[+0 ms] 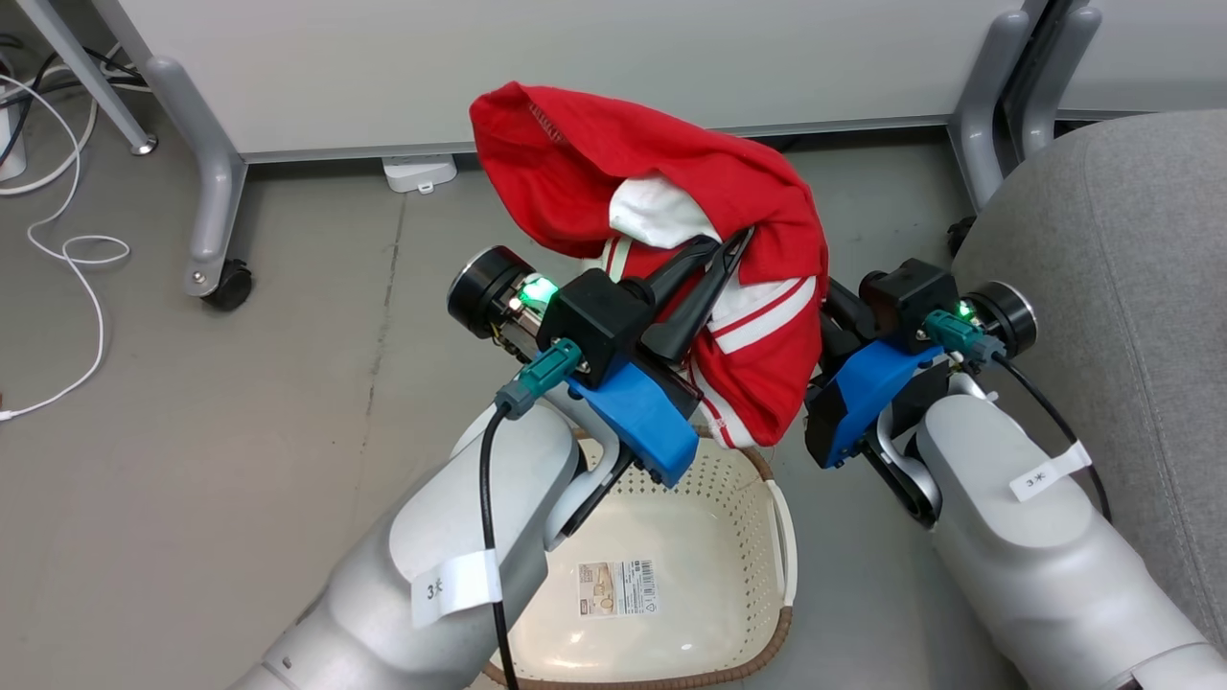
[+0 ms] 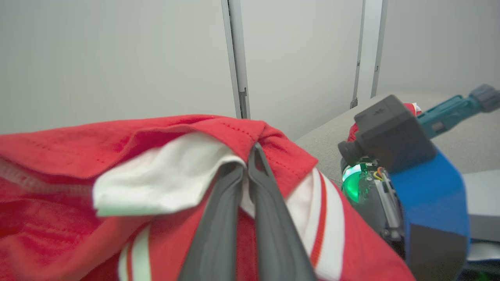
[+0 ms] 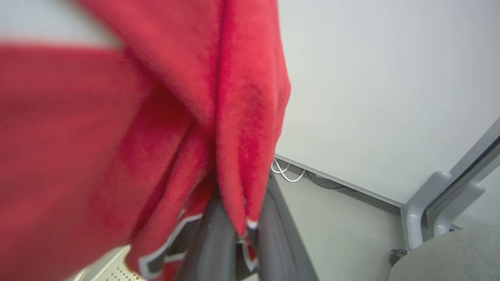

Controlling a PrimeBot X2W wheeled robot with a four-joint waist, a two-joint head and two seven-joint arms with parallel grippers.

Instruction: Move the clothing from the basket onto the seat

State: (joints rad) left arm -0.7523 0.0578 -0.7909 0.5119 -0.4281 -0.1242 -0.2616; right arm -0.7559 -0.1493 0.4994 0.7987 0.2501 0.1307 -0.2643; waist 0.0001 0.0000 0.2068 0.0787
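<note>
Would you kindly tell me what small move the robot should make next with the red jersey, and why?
Probably open the left gripper and let the right arm carry the jersey to the robot's right, toward the sofa. The left gripper and right gripper are each shut on the jersey, which hangs above the basket, and the sofa lies just to that side.

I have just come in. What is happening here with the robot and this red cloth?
The robot holds the red clothing in the air with both arms. The left gripper is shut on a fold by the white trim, and the right gripper is shut on another part of it. The clothing hangs above the basket, whose visible bottom is bare. It is not yet on the grey seat at the robot's right.
</note>
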